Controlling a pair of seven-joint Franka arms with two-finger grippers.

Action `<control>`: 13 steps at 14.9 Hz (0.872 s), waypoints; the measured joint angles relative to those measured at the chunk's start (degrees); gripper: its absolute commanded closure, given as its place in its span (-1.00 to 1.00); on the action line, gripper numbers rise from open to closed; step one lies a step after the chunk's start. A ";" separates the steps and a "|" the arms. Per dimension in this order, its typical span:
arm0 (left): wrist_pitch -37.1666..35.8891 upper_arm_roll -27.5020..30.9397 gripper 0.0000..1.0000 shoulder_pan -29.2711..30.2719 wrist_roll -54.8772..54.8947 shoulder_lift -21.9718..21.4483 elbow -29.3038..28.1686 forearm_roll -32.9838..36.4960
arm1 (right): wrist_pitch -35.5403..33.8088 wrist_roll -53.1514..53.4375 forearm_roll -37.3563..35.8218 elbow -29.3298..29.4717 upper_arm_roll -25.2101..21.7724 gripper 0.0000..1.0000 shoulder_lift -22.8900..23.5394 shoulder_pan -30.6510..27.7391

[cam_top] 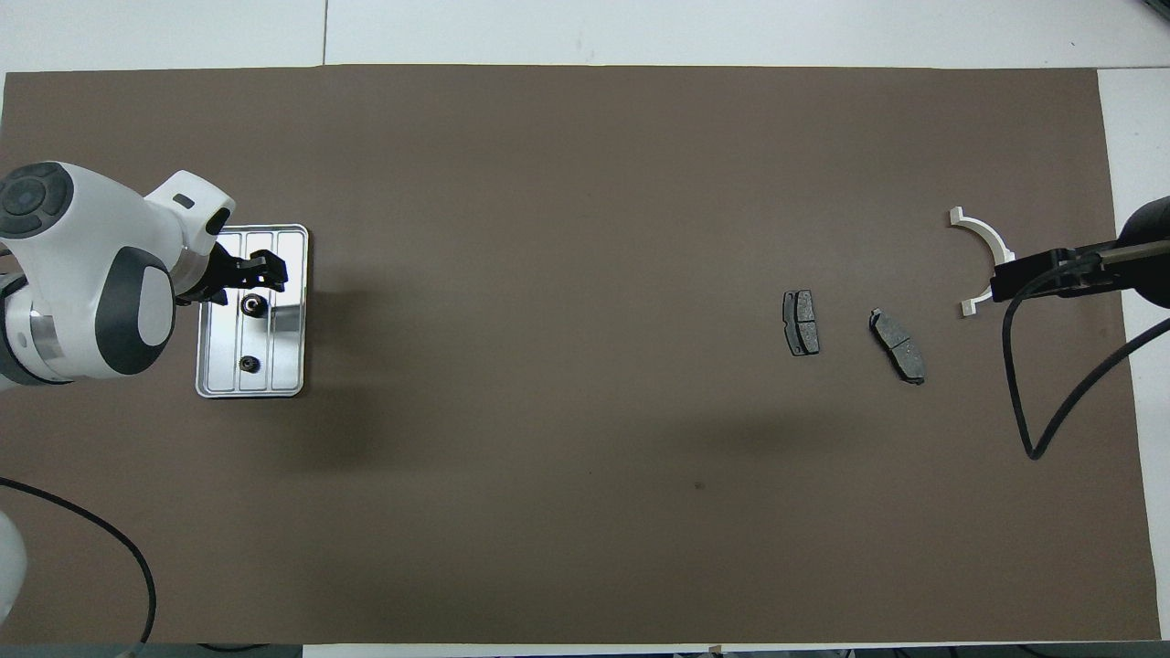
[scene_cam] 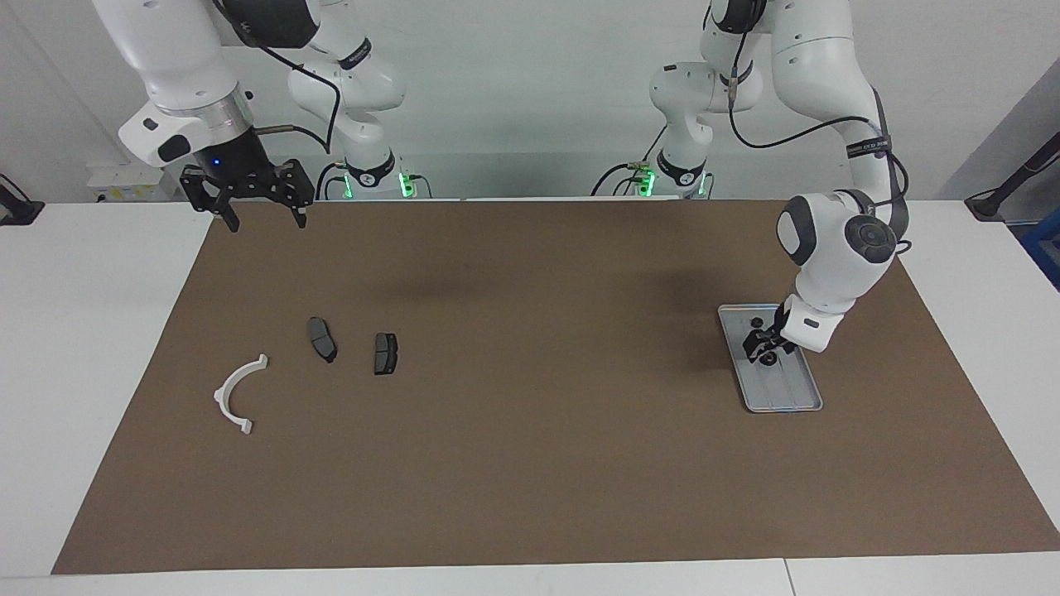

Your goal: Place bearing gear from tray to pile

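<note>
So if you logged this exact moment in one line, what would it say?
left gripper: low over tray, at a bearing gear, no grip seen | right gripper: open, waiting up over mat edge | pile: untouched

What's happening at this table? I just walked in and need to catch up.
The left gripper is down over the tray, right above one of two small black gears; nothing is lifted yet. The other gear sits in the same tray. The right gripper waits, open, near the white bracket and two brake pads.
</note>
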 measured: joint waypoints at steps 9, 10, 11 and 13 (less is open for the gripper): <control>4.30 0.37 -0.38 0.25 2.05 0.03 -4.68 0.00 | 0.00 0.00 0.00 0.00 0.13 -1.00 -0.04 0.15; 4.48 0.41 -0.37 0.26 2.05 0.03 -4.81 0.00 | 0.00 0.00 0.00 0.00 0.18 -1.00 -0.07 0.20; 4.53 0.44 -0.37 0.26 2.06 0.03 -4.82 0.00 | 0.00 0.00 0.00 0.00 0.21 -1.00 -0.11 0.22; 4.56 0.46 -0.15 0.27 2.09 0.03 -4.82 0.00 | 0.00 0.00 0.00 0.00 0.22 -1.00 -0.22 0.22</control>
